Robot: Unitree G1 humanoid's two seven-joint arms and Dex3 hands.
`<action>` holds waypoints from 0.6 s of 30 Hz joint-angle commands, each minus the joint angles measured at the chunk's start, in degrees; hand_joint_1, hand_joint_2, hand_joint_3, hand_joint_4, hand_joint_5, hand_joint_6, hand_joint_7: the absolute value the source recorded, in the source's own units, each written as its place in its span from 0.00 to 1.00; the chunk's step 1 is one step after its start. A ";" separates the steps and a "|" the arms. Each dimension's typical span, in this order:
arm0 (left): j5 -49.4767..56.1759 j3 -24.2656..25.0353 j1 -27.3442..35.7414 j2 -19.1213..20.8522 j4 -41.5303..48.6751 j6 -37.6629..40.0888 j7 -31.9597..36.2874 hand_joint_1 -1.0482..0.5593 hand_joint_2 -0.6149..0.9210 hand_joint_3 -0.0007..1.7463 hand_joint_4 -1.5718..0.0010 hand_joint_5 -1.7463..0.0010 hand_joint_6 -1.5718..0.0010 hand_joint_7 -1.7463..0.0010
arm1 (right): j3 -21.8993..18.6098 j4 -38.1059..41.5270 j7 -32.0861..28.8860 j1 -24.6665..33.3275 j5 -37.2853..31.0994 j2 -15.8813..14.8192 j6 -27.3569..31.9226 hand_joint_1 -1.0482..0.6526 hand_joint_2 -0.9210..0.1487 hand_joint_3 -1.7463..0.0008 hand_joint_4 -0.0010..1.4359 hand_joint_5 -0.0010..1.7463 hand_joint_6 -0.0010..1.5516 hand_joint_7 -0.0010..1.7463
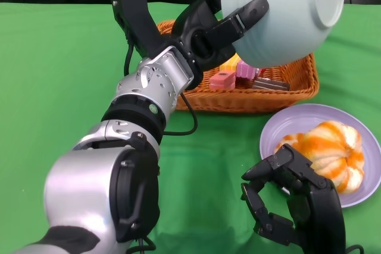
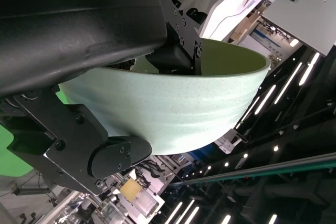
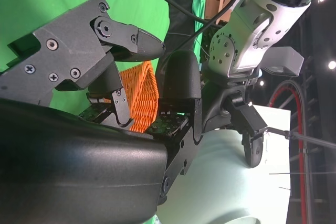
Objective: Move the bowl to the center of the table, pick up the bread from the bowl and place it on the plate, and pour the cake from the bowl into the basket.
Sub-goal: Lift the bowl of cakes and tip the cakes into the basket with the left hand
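Overhead, left hand [image 1: 217, 31] fingers grip the tipped bowl [image 1: 280, 13], base up-right, above the basket [image 1: 297, 90]; right hand [image 1: 294, 206] fingers loosely curled, empty

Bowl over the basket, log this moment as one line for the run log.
left hand: holds bowl tipped over basket | cake pieces: in basket | bread: on plate | right hand: holds nothing, by plate

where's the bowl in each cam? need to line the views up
Head view: pale green bowl at top right, tipped over the basket, held by the left hand.
Right wrist view: bowl at lower right, behind the right hand's own fingers.
Left wrist view: bowl fills the middle, gripped at its rim.
Shared landmark: the left hand on the bowl shows in all three; the orange basket shows in the head and right wrist views.
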 commanded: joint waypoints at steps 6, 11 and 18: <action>0.03 -0.93 -2.74 0.73 -0.83 -1.45 -2.24 0.61 0.94 0.55 0.55 0.08 0.56 0.15 | -0.33 -0.26 -0.08 0.26 0.49 -0.21 -0.48 0.44 0.35 0.51 0.50 0.87 0.40 0.79; 1.88 -3.39 -2.43 1.09 -1.73 -5.97 -4.06 0.63 0.85 0.64 0.53 0.09 0.52 0.18 | -0.28 -0.30 0.67 0.31 1.46 -0.48 -0.46 0.44 0.35 0.52 0.49 0.87 0.39 0.78; 5.25 -7.25 -1.05 1.76 -3.57 -15.52 -5.16 0.63 0.82 0.64 0.47 0.12 0.47 0.23 | -0.74 0.03 0.73 -0.05 1.43 -0.36 -0.73 0.43 0.34 0.53 0.50 0.88 0.39 0.79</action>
